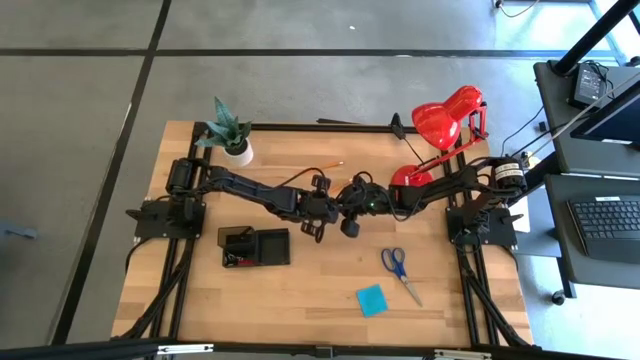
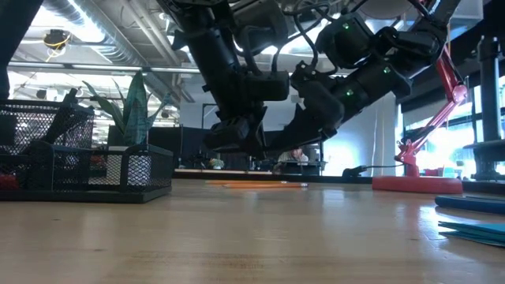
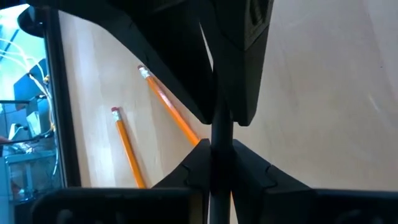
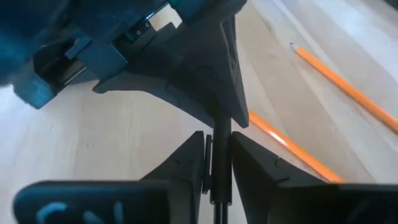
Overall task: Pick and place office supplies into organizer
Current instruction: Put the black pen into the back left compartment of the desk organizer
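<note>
My two grippers meet above the middle of the table, fingertips toward each other: the left gripper (image 1: 335, 207) (image 3: 217, 163) and the right gripper (image 1: 358, 202) (image 4: 217, 167). The left is shut on one thin black pen (image 3: 218, 127) (image 4: 219, 134) that runs between them; the right is opening around it. Two orange pencils (image 3: 127, 149) (image 3: 166, 102) (image 4: 347, 86) (image 4: 289, 146) lie flat on the wood beneath and beyond the grippers. The black mesh organizer (image 1: 255, 246) (image 2: 79, 158) stands left of centre, toward the near edge. My left gripper pinches the black pen's shaft (image 3: 218, 146) between its two fingers. The pen runs on from there into the other gripper's fingertips. It is clear of the table. My right gripper is opening its two fingers around the same pen's shaft (image 4: 219, 149), coming from the table's right and slanting down. Just beyond its fingertips, the left gripper's fingers close on the pen. The pen hangs above the wood.
Blue-handled scissors (image 1: 398, 268) and a blue sticky-note pad (image 1: 372, 299) lie near the front right. A red desk lamp (image 1: 445, 120) stands at the back right, a potted plant (image 1: 230, 135) at the back left. Bare wood lies along the near edge.
</note>
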`<state>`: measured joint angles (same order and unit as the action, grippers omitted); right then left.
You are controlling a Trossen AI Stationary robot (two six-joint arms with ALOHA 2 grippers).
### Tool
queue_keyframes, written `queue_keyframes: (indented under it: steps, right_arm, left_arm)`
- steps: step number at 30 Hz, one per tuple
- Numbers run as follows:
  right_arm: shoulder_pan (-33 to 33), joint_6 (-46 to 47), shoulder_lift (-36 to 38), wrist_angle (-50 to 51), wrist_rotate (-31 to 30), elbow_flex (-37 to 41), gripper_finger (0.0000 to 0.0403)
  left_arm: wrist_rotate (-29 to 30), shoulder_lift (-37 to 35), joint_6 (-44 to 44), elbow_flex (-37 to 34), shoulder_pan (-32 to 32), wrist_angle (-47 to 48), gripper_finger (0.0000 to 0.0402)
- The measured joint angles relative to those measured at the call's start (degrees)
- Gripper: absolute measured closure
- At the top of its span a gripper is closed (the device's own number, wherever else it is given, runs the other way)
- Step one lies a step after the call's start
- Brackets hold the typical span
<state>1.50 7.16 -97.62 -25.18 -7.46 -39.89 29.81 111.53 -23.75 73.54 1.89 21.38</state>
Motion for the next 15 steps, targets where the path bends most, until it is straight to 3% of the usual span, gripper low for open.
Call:
queue_keyframes:
  steps: [8,15]
  right_arm:
    - [-0.07,-0.13,0.20,7.47,1.49,-0.11,0.0297]
    - [-0.07,0.33,3.62,21.80,1.36,-0.03,0.0255]
  left_arm:
    - [0.84,0.01,0.68,0.01,-0.03,4.65,0.0369]
    - [-1.46,-1.88,4.69,1.63,-0.11,14.63,0.0369]
